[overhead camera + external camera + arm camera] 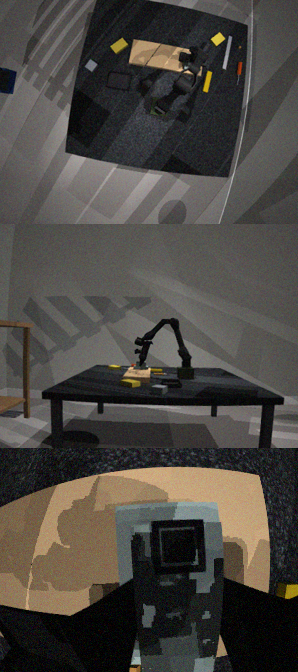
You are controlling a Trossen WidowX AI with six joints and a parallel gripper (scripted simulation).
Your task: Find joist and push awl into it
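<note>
Wrist view: our gripper (186, 67) (142, 365) (172, 581) has the grey stud finder (141, 365) (170, 510) pinched, its dark square screen facing the camera. Top view mostly hides the tool under the arm; there it's at the right part of the floor panel (157, 55) (137, 377) (100, 538). We can't tell if it touches the wood.

Top view also gives the layout: dark tray (119, 80) (171, 383) left of centre, below the panel; orange awl (239, 68) far right, near the counter (135, 143) (214, 392) edge. Yellow bar (207, 81) (156, 370) (288, 591) sits just beside the panel's right end. Open room between panel and tray.
</note>
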